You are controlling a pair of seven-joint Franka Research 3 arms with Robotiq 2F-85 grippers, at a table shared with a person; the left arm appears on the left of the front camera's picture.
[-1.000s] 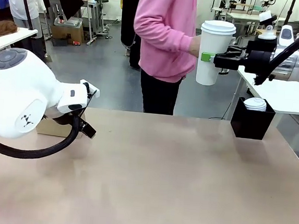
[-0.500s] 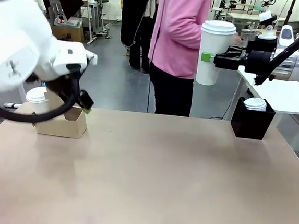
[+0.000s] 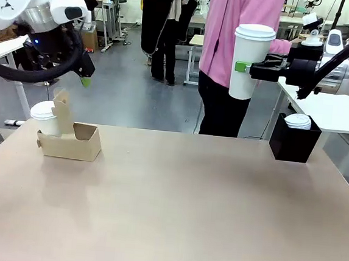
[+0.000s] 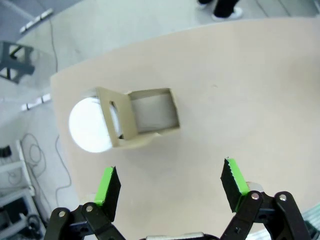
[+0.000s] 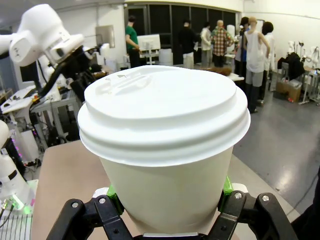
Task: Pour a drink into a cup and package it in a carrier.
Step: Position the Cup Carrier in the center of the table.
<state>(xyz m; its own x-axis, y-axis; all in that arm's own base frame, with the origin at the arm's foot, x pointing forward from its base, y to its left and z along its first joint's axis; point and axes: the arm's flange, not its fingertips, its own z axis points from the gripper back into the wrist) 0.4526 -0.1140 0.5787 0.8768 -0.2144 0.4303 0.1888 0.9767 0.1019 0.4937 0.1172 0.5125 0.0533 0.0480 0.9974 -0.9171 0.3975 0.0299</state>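
Note:
My right gripper (image 3: 243, 67) is shut on the tall white lidded paper cup (image 3: 251, 63), holding it upright in the air at the far right, above table height. In the right wrist view the cup (image 5: 167, 165) stands between the gripper's green pads (image 5: 226, 186). The brown cardboard carrier (image 3: 71, 140) sits at the table's far left, with a shorter white lidded cup (image 3: 43, 116) in its left hole. My left gripper (image 3: 83, 77) hangs open high above the carrier (image 4: 145, 117); its green pads (image 4: 107, 187) are wide apart. The press pot with the drink is out of view.
A black box (image 3: 294, 144) of white lids stands at the table's far right edge. A person in a pink top (image 3: 232, 32) stands beyond the far edge, just behind the held cup. Bare tabletop (image 3: 186, 205) stretches between the carrier and the box.
My left arm has lifted from low over the table's left side to high above the carrier, uncovering it. The person has stepped to the right. The right arm has held still.

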